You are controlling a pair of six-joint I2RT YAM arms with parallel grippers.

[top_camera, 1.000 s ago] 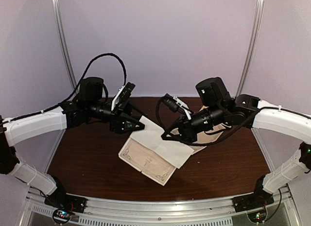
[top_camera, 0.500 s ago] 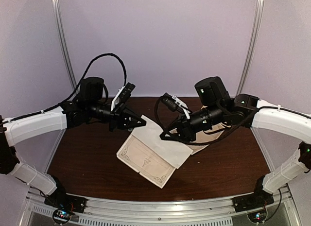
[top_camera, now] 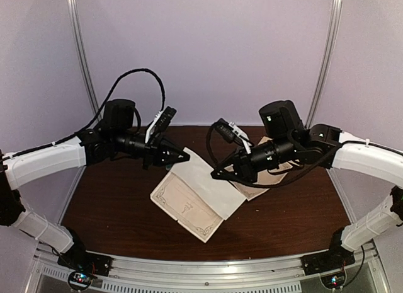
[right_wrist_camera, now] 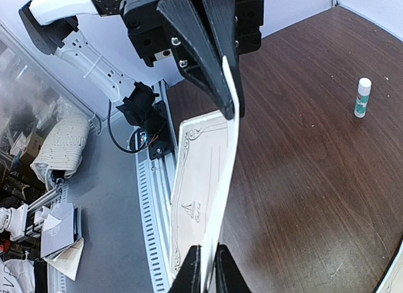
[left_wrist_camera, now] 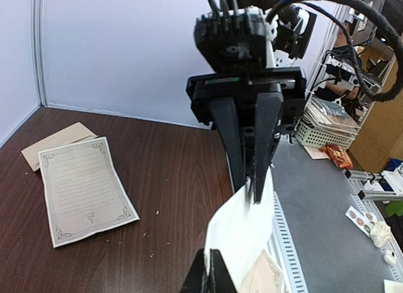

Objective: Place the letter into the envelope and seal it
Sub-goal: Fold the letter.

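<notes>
Pinching the letter (top_camera: 189, 205) with both hands, I hold it at mid-surface between my two arms. It is folded over, so a plain white back faces up along the far half and the bordered face shows toward the near edge. My left fingers (top_camera: 181, 157) are closed flat on its far left corner. My right fingers (left_wrist_camera: 252, 191) are drawn together about midway along the far edge, with the paper between their tips.

The sheet carries a fine dark scrolled border, faint ruled lines and a small emblem near one end; any wording is too small to read. Whether its near corner touches the dark wooden surface (top_camera: 113, 205) I cannot tell.

Under my right arm lies the tan envelope (left_wrist_camera: 50, 148), flat, with a second bordered sheet (left_wrist_camera: 85, 189) lying partly over it. A glue stick (right_wrist_camera: 362, 97) stands upright well apart from the letter, white with a green band whose print I cannot make out.
</notes>
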